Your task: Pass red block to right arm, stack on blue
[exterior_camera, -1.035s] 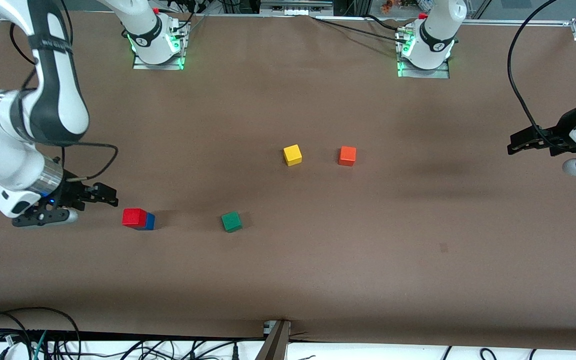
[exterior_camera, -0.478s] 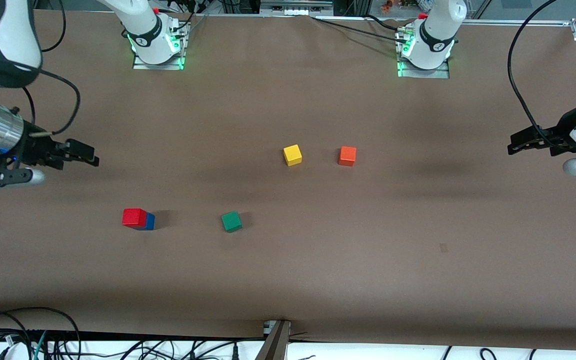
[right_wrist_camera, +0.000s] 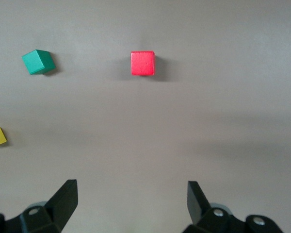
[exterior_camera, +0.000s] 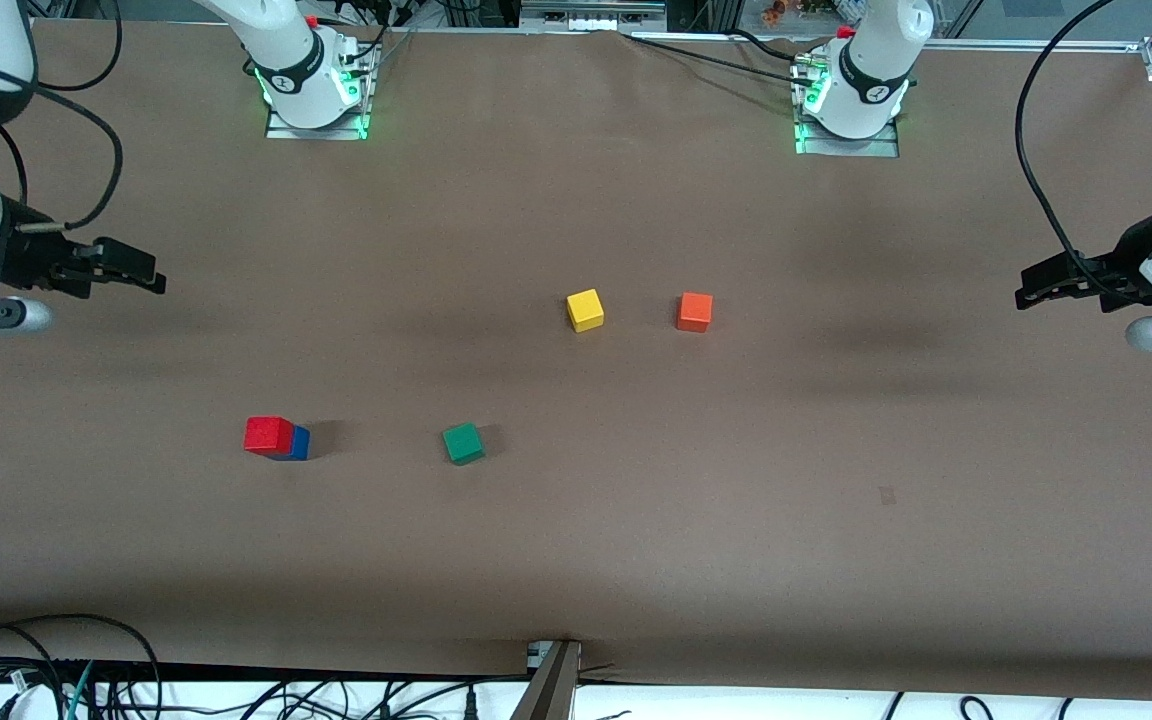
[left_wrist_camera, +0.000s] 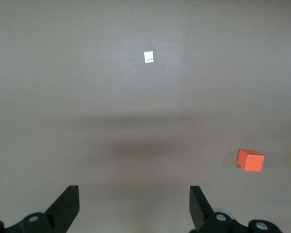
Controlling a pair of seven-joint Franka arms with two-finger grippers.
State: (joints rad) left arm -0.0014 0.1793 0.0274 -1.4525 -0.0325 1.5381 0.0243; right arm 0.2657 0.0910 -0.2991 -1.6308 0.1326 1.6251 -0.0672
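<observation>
The red block (exterior_camera: 268,434) sits on the blue cube (exterior_camera: 298,442), at about eight o'clock from the table's middle, so the stacking looks done. The right gripper (exterior_camera: 141,275) hangs wide and empty near ten o'clock; the left gripper (exterior_camera: 1031,288) waits wide at three.

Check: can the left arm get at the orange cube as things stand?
Probably yes. The orange cube stands alone on the table, apart from the yellow cube. The left gripper hangs open over its arm's end of the table, with bare surface between them. Reach itself can't be confirmed.
</observation>
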